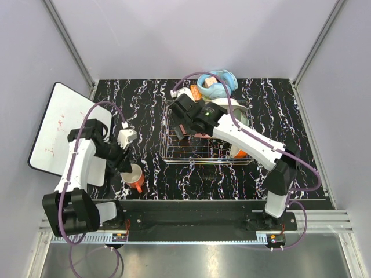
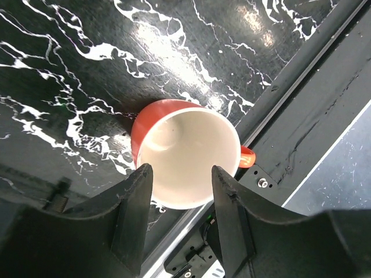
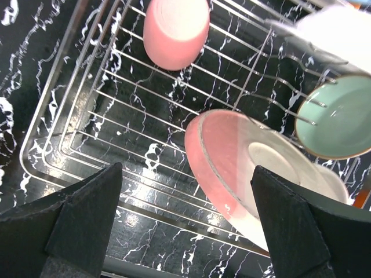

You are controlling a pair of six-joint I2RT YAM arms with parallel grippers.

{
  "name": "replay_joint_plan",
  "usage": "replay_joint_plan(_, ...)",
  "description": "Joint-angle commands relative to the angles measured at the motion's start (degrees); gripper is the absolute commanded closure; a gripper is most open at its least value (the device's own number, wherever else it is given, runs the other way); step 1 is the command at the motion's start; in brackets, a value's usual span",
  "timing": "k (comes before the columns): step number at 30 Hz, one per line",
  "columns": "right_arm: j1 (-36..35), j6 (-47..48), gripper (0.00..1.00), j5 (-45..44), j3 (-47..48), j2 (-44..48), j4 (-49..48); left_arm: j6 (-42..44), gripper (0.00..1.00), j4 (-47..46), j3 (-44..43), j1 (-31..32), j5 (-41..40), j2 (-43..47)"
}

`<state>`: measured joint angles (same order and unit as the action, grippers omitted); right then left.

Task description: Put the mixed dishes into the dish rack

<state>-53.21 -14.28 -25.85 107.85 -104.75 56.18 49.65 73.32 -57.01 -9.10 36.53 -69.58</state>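
Note:
The mug [image 2: 185, 153], orange outside and cream inside with an orange handle [image 2: 247, 156], stands upright near the table's front edge [image 1: 134, 176]. My left gripper [image 2: 182, 174] hovers just above its near rim, partly open and holding nothing. The dish rack [image 3: 87, 116] holds a salmon-pink cup [image 3: 175, 29] on its side, a tilted pink-and-cream plate [image 3: 232, 156] and a pale green bowl [image 3: 336, 116]. My right gripper [image 3: 186, 168] hangs wide open over the rack's left part, empty. An orange-outside bowl [image 1: 237, 153] shows at the rack's right front.
Light blue headphones [image 1: 215, 87] lie behind the rack. A white board with red marks [image 1: 61, 124] sits at the table's left edge. A metal rail [image 2: 301, 87] runs along the front edge right beside the mug.

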Motion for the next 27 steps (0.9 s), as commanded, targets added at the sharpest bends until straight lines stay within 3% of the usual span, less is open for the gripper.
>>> replay_joint_plan(1, -0.1, -3.0, 0.00, -0.2, -3.6, 5.7, -5.6, 0.2, 0.52, -4.0, 1.6, -0.2, -0.5, -1.9)
replay_joint_plan(10, -0.1, -6.1, 0.09, 1.3, -10.8, 10.3, -7.8, -2.3, 0.59, -13.2, 6.2, 0.0, -1.9, -7.1)
replay_joint_plan(27, -0.1, -6.7, 0.09, 3.4, -11.7, 9.8, -8.3, -5.6, 0.59, -6.7, -0.7, 4.9, 3.9, -1.2)
